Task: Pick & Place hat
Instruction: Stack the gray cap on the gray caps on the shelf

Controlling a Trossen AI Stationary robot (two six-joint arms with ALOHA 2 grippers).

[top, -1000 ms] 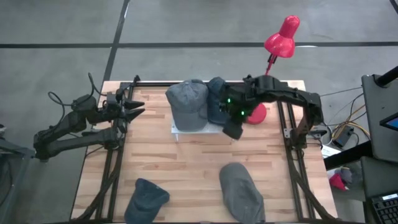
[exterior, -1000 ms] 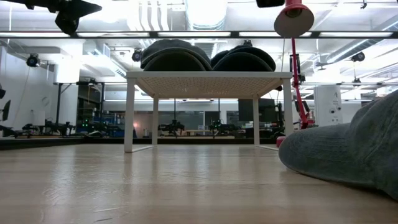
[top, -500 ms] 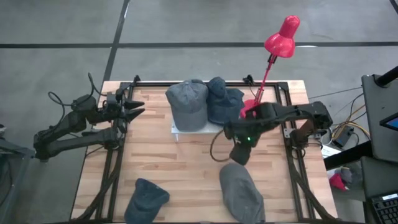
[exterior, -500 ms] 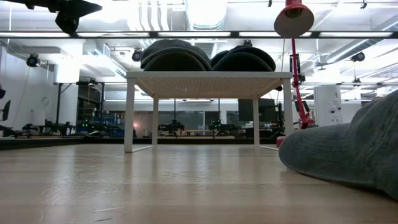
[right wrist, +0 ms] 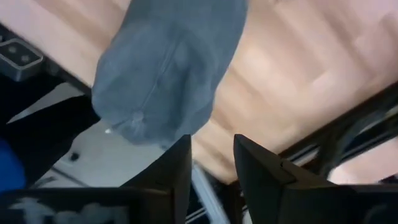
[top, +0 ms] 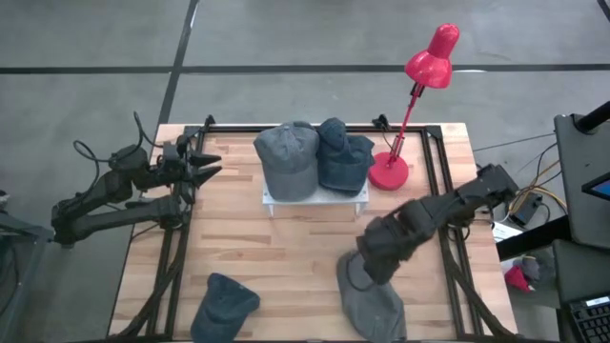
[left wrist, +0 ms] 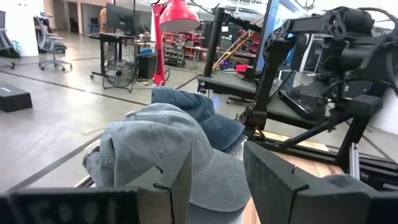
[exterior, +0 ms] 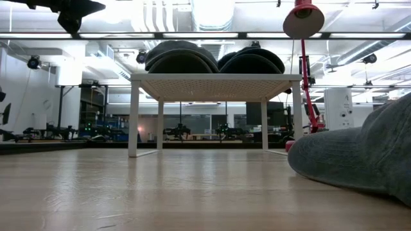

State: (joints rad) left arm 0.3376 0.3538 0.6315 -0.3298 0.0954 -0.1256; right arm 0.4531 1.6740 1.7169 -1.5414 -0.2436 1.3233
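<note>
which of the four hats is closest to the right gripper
The grey hat lying on the table's near right part, right under the right gripper. The dark blue hat lies near left; the other two hats sit on the white stand.

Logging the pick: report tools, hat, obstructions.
Right tool open, over the grey hat at the table's front. Left tool open, parked at the left edge. Nothing blocking the hat.
</note>
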